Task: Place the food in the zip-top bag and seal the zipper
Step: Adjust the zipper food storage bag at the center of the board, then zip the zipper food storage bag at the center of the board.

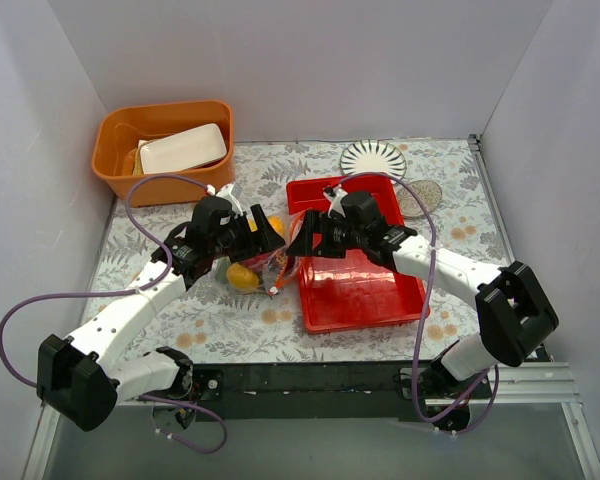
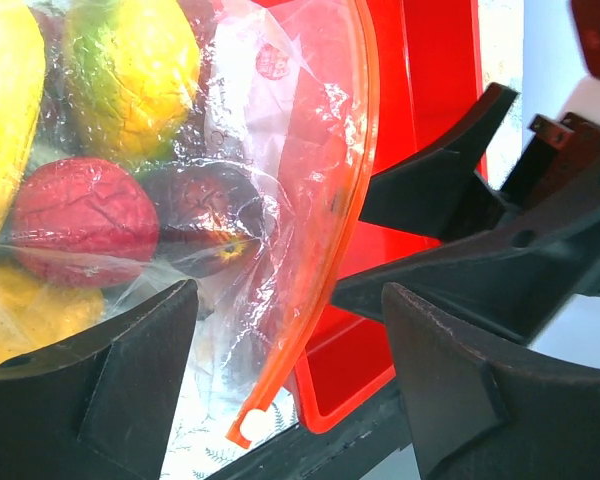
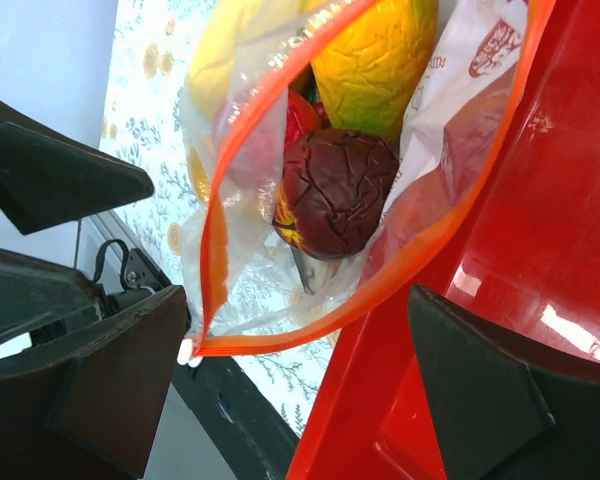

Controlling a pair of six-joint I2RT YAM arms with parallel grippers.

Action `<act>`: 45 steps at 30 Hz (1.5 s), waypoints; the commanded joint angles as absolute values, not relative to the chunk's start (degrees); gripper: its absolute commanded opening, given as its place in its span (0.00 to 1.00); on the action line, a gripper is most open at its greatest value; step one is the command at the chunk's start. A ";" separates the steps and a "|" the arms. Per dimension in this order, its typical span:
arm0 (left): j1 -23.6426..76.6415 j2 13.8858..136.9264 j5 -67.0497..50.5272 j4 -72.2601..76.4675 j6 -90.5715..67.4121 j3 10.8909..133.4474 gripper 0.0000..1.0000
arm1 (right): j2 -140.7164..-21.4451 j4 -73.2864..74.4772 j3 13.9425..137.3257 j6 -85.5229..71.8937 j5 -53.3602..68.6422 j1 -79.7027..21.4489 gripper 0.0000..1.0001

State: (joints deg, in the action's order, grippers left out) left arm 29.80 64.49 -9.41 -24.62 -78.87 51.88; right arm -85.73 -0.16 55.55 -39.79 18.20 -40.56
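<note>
The zip-top bag point(image 1: 272, 262) lies between the two arms, against the left wall of the red tray point(image 1: 365, 295). The food is inside it: a mango point(image 2: 135, 60), a red apple point(image 2: 75, 220) and a dark plum point(image 3: 340, 190). In the right wrist view the bag's mouth gapes, ringed by the zipper point(image 3: 380, 285). My left gripper point(image 2: 290, 370) is open, and the zipper's strip point(image 2: 325, 260) hangs between its fingers. My right gripper point(image 3: 300, 380) is open, its jaws either side of the mouth's lower corner and the tray wall point(image 3: 540, 300). In the top view both grippers meet at the bag, left point(image 1: 263, 243) and right point(image 1: 300, 243).
An orange bin point(image 1: 115, 165) holding a white container point(image 1: 183, 148) stands at the back left. A striped plate point(image 1: 373, 158) lies behind the tray, and a patterned disc point(image 1: 421, 197) to the right of its back part. The table's dark front rail point(image 1: 310, 378) runs along the near edge.
</note>
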 commanded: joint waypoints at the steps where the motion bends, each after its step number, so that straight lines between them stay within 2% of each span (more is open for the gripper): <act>1: 29.79 62.76 -7.82 -25.05 -78.75 51.42 0.72 | -82.79 -2.73 57.30 -41.74 15.13 -40.61 0.98; 21: 29.79 61.79 -6.68 -26.28 -78.49 51.15 0.72 | -90.88 -1.67 62.14 -46.93 10.20 -40.61 0.98; 30: 29.80 61.52 -6.15 -26.72 -78.13 50.80 0.72 | -87.36 2.63 61.61 -45.97 4.66 -40.61 0.98; 45: 29.79 60.82 -5.80 -27.68 -78.13 50.80 0.72 | -94.31 -6.06 63.37 -45.97 11.16 -40.17 0.98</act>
